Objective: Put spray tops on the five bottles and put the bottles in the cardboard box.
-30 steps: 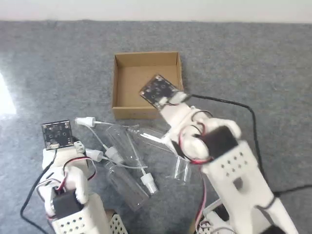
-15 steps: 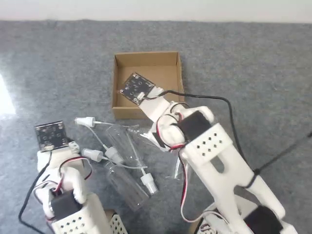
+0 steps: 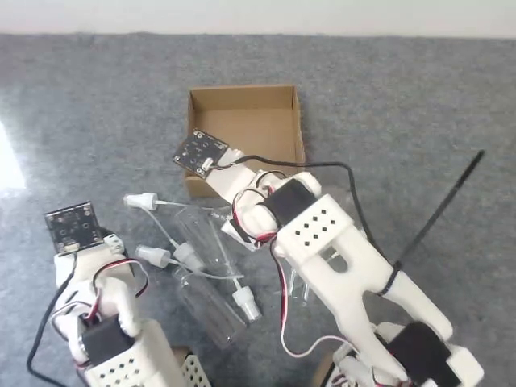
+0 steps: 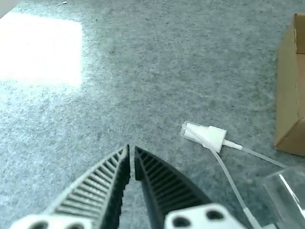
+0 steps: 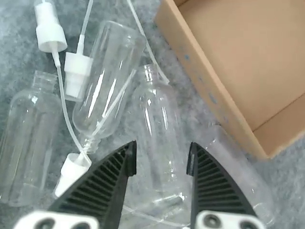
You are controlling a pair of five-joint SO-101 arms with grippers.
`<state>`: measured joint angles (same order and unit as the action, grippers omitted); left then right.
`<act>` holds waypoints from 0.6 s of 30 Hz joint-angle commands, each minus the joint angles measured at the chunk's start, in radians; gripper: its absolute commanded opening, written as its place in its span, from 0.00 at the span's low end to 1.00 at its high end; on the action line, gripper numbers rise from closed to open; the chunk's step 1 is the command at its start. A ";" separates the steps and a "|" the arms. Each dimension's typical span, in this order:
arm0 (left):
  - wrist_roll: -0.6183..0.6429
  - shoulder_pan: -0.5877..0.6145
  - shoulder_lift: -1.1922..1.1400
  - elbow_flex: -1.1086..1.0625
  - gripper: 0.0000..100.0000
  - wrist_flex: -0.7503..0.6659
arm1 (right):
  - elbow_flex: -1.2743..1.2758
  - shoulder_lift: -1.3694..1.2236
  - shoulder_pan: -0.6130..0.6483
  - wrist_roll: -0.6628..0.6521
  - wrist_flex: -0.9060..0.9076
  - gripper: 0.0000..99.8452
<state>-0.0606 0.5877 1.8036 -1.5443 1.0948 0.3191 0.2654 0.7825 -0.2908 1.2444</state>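
Beside the cardboard box [image 5: 205, 90], a clear uncapped bottle [image 5: 157, 119] is lying among others. Over it the right gripper [image 5: 161, 148] is hanging spread, jaws either side, seemingly not touching yet. Capping is only beginning, I judge; next it is needing to close on the bottle's body. The left gripper [image 4: 132, 152], pressed together, is hovering by a loose spray top [image 4: 206, 136] and must open for it.

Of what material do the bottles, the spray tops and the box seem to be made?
The bottles look like clear glossy plastic: see-through, with highlights. The spray tops seem white opaque plastic. The box looks like brown matte cardboard.
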 commanded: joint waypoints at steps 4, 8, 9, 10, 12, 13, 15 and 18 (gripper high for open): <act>0.017 0.000 0.017 0.031 0.01 -0.029 | -0.068 -0.077 0.033 -0.038 -0.038 0.16; 0.017 0.000 0.017 0.031 0.01 -0.029 | -0.068 -0.137 0.033 -0.043 -0.084 0.17; 0.017 0.000 0.017 0.031 0.01 -0.029 | -0.068 -0.151 0.033 -0.043 -0.091 0.18; 0.017 0.000 0.017 0.031 0.01 -0.029 | -0.068 -0.162 0.033 -0.043 -0.093 0.19; 0.017 0.000 0.017 0.031 0.01 -0.029 | -0.068 -0.174 0.035 -0.044 -0.091 0.24; 0.017 0.000 0.017 0.031 0.01 -0.029 | -0.068 -0.177 0.035 -0.044 -0.091 0.25; 0.017 0.000 0.017 0.031 0.01 -0.029 | -0.068 -0.185 0.035 -0.051 -0.093 0.25; 0.017 -0.002 0.017 0.031 0.01 -0.029 | -0.066 -0.188 0.035 -0.084 -0.093 0.24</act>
<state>-0.0606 0.5861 1.8036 -1.5443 1.0948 0.3191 0.0706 0.8086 -0.3429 1.1661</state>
